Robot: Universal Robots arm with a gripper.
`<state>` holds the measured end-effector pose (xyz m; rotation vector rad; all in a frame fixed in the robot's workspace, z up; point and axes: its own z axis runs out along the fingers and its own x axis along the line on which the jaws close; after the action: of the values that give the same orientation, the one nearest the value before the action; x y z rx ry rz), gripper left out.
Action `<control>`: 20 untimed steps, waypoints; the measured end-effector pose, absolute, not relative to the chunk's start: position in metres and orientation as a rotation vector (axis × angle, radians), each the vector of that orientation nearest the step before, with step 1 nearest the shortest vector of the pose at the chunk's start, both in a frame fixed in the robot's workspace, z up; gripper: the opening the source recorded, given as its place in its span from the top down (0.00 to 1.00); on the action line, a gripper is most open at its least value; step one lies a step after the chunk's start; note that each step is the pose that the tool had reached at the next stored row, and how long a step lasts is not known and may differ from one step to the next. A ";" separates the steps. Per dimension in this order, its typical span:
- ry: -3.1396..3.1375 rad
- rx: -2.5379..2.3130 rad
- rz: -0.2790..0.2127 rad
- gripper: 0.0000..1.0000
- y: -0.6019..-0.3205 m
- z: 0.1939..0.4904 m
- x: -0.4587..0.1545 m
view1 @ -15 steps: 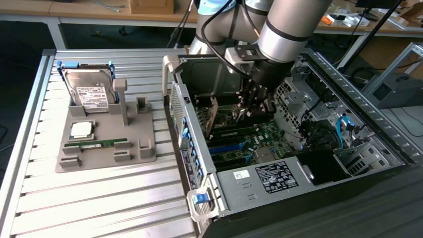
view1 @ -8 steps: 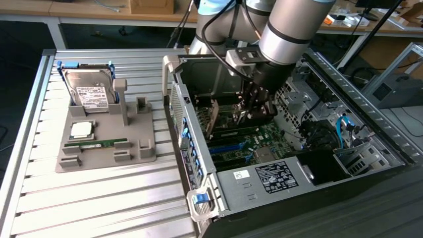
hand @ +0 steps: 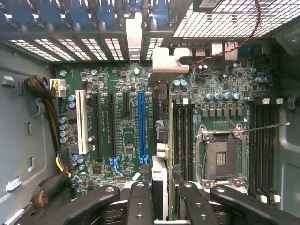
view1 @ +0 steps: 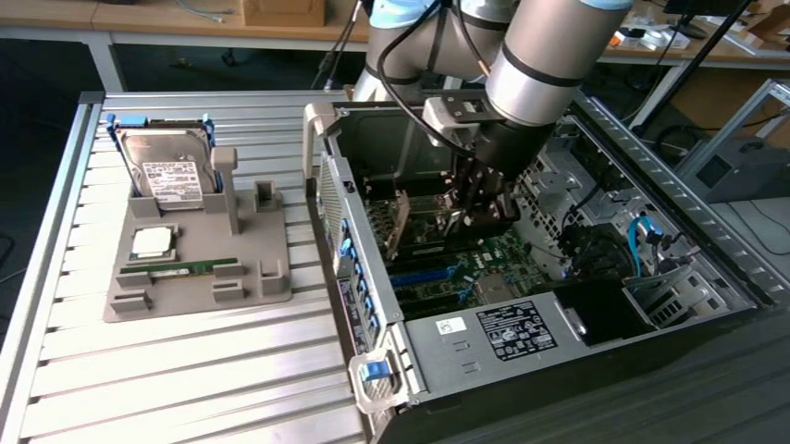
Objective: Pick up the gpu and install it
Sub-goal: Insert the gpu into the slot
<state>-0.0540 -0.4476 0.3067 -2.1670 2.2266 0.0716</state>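
My gripper (view1: 479, 215) reaches down inside the open computer case (view1: 370, 305), shut on the gpu (view1: 401, 225). In the wrist view the gpu (hand: 161, 140) shows edge-on between the two black fingers (hand: 139, 197), a thin green board with its silvery end bracket (hand: 164, 61) toward the case's rear slot openings. The card stands over the green motherboard (hand: 117, 84), just beside the long blue slot (hand: 142, 126). Whether its edge sits in a slot I cannot tell.
A grey fixture (view1: 185, 296) on the slatted table at the exterior view's left holds a silver hard drive (view1: 169, 171), a processor chip (view1: 151, 242) and a memory stick (view1: 183, 267). Cable bundles (hand: 44, 98) and the open processor socket (hand: 222, 157) flank the card.
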 end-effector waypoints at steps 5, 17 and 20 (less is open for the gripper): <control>2.226 -2.167 0.072 0.73 -0.451 0.306 -0.054; 2.226 -2.167 0.072 0.73 -0.457 0.305 -0.055; 2.226 -2.167 0.072 0.73 -0.459 0.305 -0.055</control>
<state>-0.0553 -0.4588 0.3049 -2.1667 2.2264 0.0722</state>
